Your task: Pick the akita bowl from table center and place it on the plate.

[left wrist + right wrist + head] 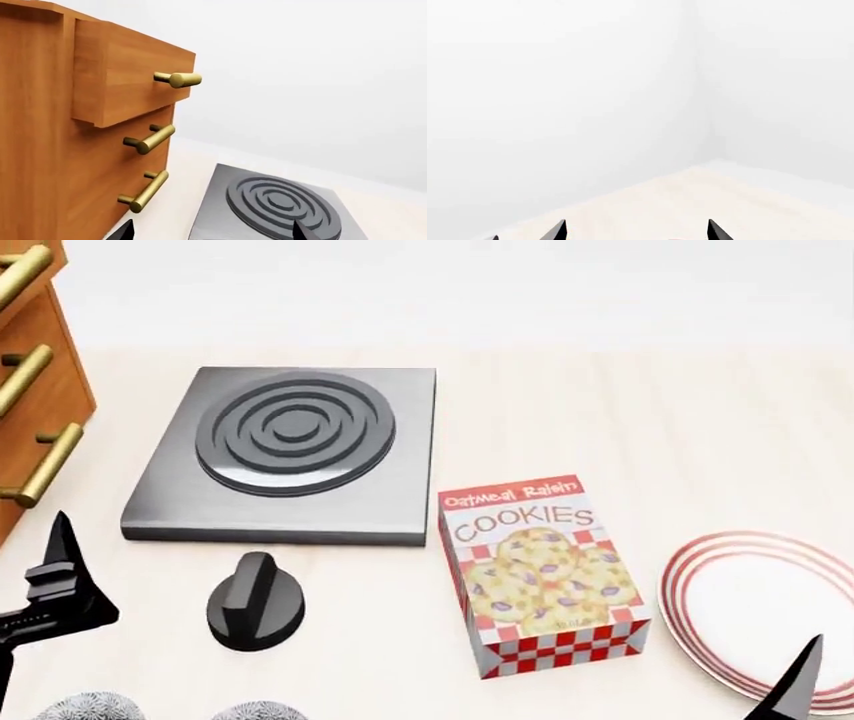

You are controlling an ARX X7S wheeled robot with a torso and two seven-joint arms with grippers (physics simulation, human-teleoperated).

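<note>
Two speckled grey-black rims poke up at the bottom edge of the head view, one akita bowl (88, 707) and its twin (256, 710); most of each is cut off. The plate (721, 585), white with red rings, lies at the right. My left gripper (213, 232) is open, its tips spread over the hotplate's corner and the tabletop; in the head view it stands above the left bowl. My right gripper (637, 231) is open with nothing between its fingers, and one fingertip (798, 680) shows over the plate's near edge.
A wooden drawer cabinet (27, 360) with brass handles (177, 79) stands at the far left. A grey hotplate (287, 445) sits beside it, a black knob (256, 602) in front. A cookie box (541, 575) lies flat between the bowls and the plate.
</note>
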